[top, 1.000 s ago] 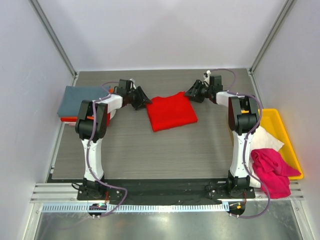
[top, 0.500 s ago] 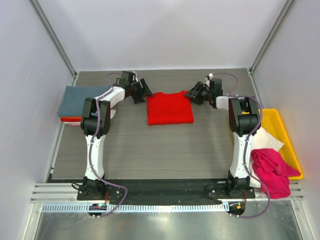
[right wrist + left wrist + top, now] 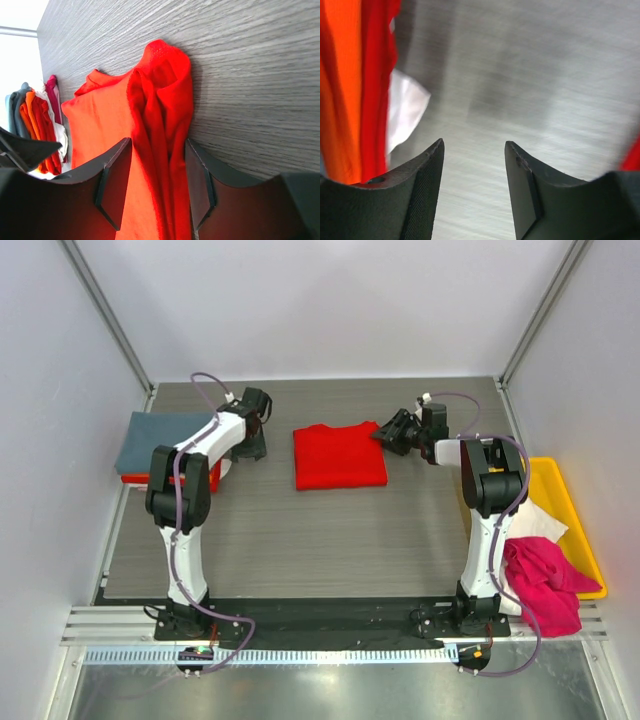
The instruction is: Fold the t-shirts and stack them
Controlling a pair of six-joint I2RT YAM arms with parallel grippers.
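Grey table (image 3: 300, 530) — folded red t-shirt (image 3: 340, 456)

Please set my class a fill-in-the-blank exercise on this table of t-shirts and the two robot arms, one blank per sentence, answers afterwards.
1. The flat folded t-shirt in the middle of the grey wood-grain table is bright ___.
2. The right gripper straddles a fold of it, while the left gripper stands ___ over bare table.
3. The top shirt of the stack at the table's left end is slate ___.
4. The crumpled magenta pink shirt lies by a ___ plastic tray.

Answers: red; open; grey-blue; yellow.
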